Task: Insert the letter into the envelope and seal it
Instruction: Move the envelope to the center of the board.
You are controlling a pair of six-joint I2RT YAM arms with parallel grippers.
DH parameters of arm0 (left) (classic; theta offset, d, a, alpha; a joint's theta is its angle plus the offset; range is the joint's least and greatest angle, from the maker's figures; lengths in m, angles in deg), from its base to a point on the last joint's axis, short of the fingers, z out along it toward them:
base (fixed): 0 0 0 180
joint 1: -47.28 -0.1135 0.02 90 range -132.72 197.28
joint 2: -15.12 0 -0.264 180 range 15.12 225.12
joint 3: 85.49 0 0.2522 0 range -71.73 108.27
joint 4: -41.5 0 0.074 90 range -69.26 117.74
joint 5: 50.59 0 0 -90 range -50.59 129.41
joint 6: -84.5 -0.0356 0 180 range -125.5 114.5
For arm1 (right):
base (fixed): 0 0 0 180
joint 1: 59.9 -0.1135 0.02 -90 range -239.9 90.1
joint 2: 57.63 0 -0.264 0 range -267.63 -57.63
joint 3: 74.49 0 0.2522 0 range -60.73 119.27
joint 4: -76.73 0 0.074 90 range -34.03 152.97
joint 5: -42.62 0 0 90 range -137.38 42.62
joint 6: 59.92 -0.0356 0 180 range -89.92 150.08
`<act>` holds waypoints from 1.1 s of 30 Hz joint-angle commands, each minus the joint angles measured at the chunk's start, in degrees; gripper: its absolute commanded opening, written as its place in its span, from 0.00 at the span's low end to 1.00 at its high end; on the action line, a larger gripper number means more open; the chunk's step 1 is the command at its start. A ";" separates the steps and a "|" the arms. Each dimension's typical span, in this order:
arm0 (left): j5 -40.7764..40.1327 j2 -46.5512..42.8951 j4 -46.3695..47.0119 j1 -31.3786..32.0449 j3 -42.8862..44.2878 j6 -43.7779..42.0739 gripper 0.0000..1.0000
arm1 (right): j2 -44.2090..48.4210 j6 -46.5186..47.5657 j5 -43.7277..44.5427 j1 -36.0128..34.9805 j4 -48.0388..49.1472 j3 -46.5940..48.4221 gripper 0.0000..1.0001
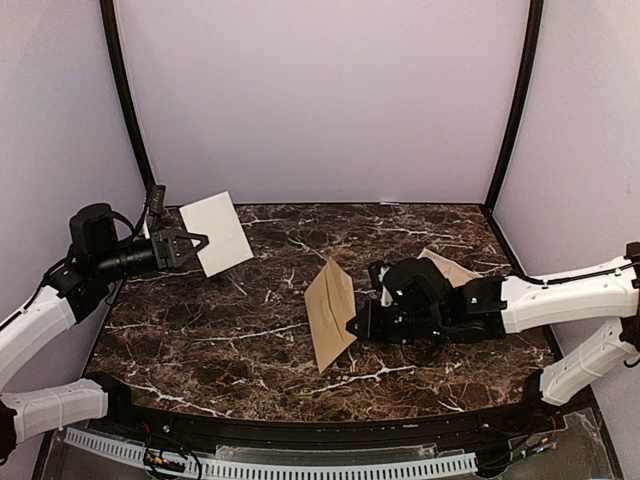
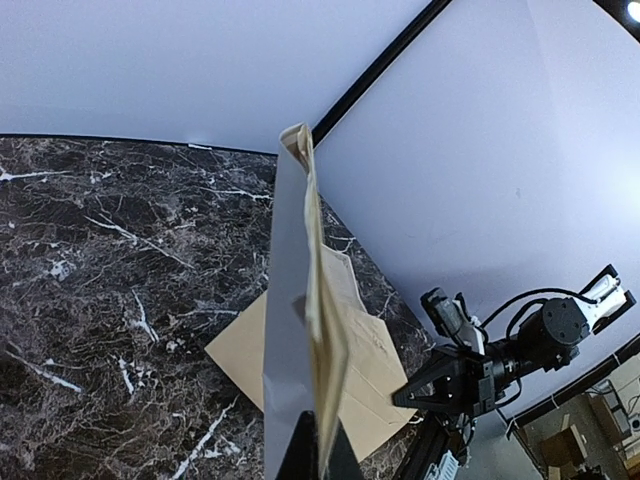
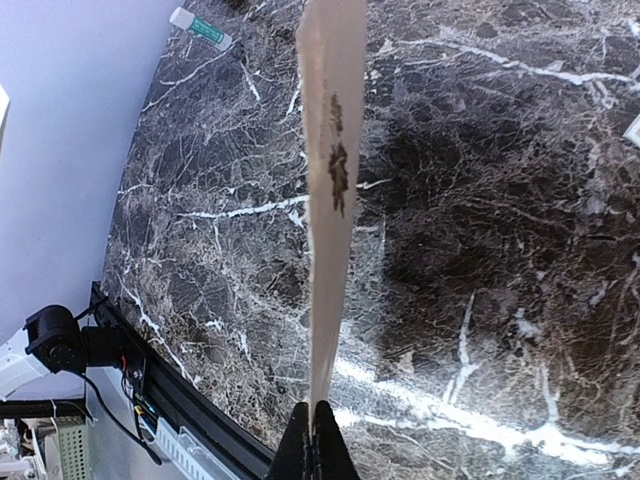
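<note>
My left gripper (image 1: 190,243) is shut on the letter (image 1: 218,233), a pale folded sheet held up above the table's back left. In the left wrist view the letter (image 2: 300,300) rises edge-on from between the fingertips (image 2: 320,445). My right gripper (image 1: 355,322) is shut on the right edge of the kraft-brown envelope (image 1: 330,312), which it holds tilted over the middle of the table. The right wrist view shows the envelope (image 3: 330,220) edge-on, with its dark emblem (image 3: 337,165), clamped in the gripper (image 3: 318,420). The envelope (image 2: 240,355) and the right gripper (image 2: 405,393) also show in the left wrist view.
A tan piece of paper (image 1: 447,268) lies behind the right arm, partly hidden. A small white tube with a green band (image 3: 200,27) lies on the dark marble table (image 1: 200,340) near the left wall. Purple walls close in the back and sides.
</note>
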 commanded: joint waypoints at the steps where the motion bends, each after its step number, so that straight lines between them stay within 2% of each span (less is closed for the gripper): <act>1: -3.89 -4.63 -4.72 0.20 -2.26 2.63 0.00 | -4.42 -5.12 4.08 -2.91 9.44 0.92 0.00; 6: -2.86 -5.99 -9.71 0.20 -2.82 2.59 0.00 | -7.77 -8.41 5.20 -4.29 17.05 -0.79 0.00; 15: -3.34 -8.51 -12.42 0.20 -4.26 2.28 0.00 | -10.91 -11.05 6.57 -5.48 14.31 -1.09 0.00; 24: -3.27 -8.26 -13.31 0.28 -3.58 1.72 0.00 | -7.81 -10.56 10.02 -5.50 9.89 -1.80 0.58; 30: -0.20 -8.34 -10.91 0.80 -3.94 3.35 0.00 | -0.38 -8.34 17.72 -5.80 -0.44 -1.35 0.81; 33: 0.44 -7.26 -9.40 4.41 -3.65 3.57 0.00 | 6.46 -2.99 19.19 -5.21 -0.96 -2.54 0.89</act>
